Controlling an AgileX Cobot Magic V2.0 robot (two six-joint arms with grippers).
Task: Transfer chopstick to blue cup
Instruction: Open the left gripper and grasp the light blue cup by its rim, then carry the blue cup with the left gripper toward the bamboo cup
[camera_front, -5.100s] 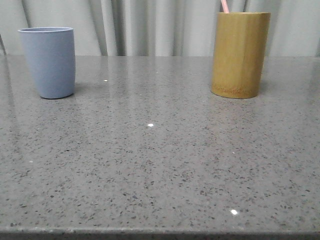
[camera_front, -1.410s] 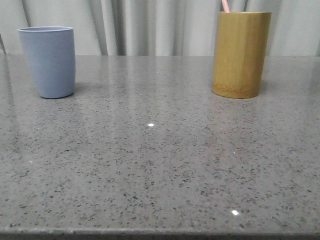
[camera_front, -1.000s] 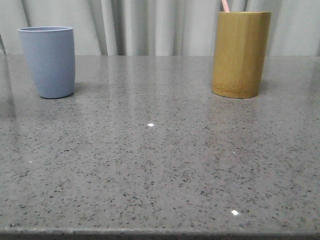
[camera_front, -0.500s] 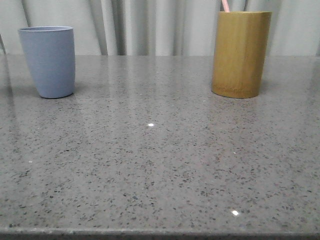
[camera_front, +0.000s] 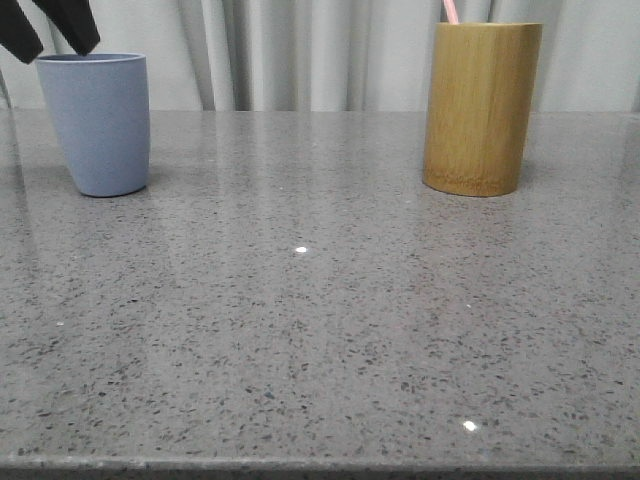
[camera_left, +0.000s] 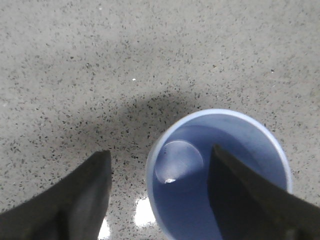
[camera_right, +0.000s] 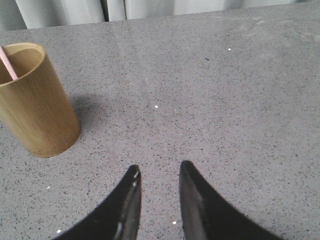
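Note:
The blue cup (camera_front: 97, 124) stands at the far left of the table, and from above in the left wrist view it (camera_left: 180, 161) is empty. My left gripper (camera_front: 60, 50) hangs open just above the cup's rim. In the left wrist view, my left gripper (camera_left: 159, 151) has one finger over the cup's mouth and the other outside its wall. A pink chopstick tip (camera_front: 450, 11) sticks out of the bamboo holder (camera_front: 481, 108) at the far right. In the right wrist view my right gripper (camera_right: 159, 168) is open and empty, apart from the holder (camera_right: 36, 102) and chopstick (camera_right: 8, 64).
Grey speckled stone table (camera_front: 320, 320) with pale curtains behind it. Its front edge runs along the bottom of the front view. Only the cup and the holder stand on it.
My left gripper's fingers have come into the front view at the top left, above the blue cup. The cup, holder and chopstick have not moved.

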